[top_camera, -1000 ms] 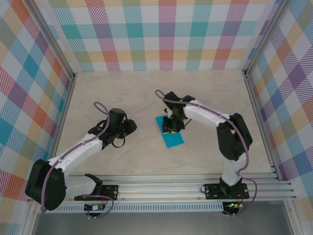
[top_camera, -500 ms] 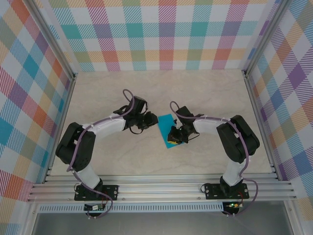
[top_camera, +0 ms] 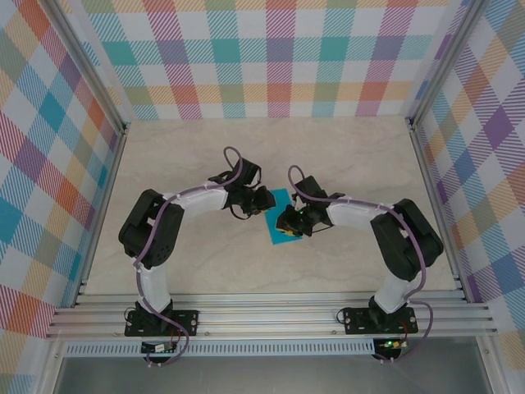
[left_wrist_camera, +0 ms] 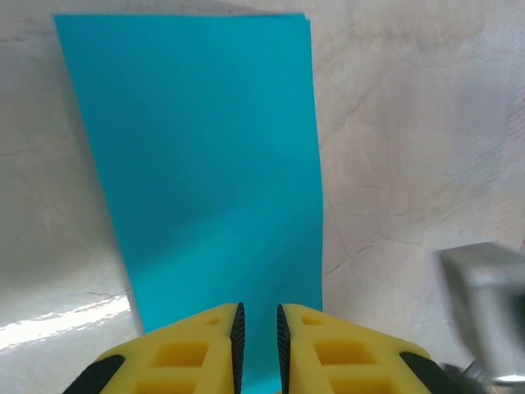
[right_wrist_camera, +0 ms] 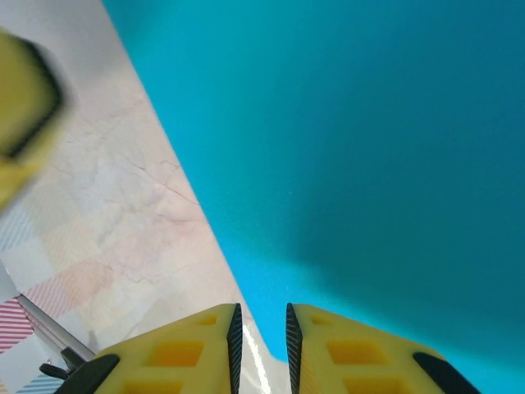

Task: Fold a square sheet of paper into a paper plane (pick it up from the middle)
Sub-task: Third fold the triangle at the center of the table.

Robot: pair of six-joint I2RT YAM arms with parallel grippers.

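The square sheet of paper (top_camera: 282,200) is teal and lies flat on the table as a folded rectangle, with a doubled edge at its far end in the left wrist view (left_wrist_camera: 205,148). My left gripper (top_camera: 264,201) hangs low at the sheet's upper left edge. Its jaws (left_wrist_camera: 257,310) stand a narrow gap apart above the paper, holding nothing. My right gripper (top_camera: 285,226) is over the sheet's near end. Its jaws (right_wrist_camera: 261,310) are also slightly apart, over the paper's (right_wrist_camera: 353,139) edge where it meets the table. No paper plane shape shows.
The marble-patterned table (top_camera: 189,156) is bordered by plaid walls and metal rails (top_camera: 271,308) along the near edge. The two grippers are close together. A blurred yellow left finger (right_wrist_camera: 20,107) shows in the right wrist view, and a grey part of the right arm (left_wrist_camera: 484,304) in the left wrist view.
My left arm has swung in from the left to the paper's edge. My right gripper has slid a little nearer along the sheet. The paper has stayed flat.
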